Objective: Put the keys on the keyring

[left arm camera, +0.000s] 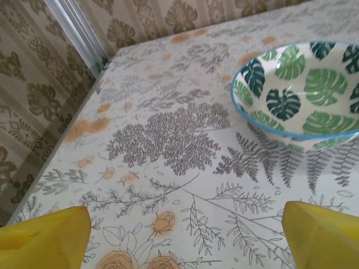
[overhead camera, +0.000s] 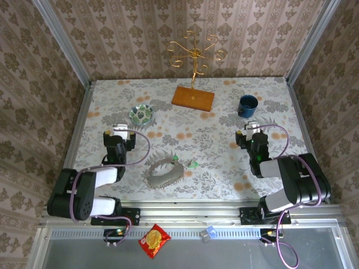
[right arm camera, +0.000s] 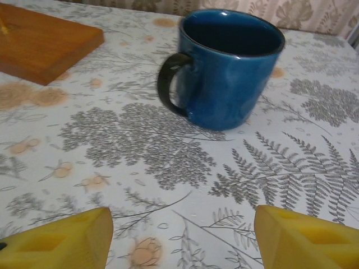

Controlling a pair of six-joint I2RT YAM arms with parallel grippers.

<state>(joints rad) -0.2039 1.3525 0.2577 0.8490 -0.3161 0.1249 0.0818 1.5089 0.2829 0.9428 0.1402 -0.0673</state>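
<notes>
Bearing the keyring (overhead camera: 164, 172), floral table (overhead camera: 219, 115) meets damask walls (overhead camera: 112, 33).

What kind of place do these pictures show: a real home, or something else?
Probably a robot test booth dressed as a home. Its damask-patterned wallpaper panels sit between bare aluminium corner posts, and black-and-white robot arms, left and right, are bolted to a metal rail.
</notes>
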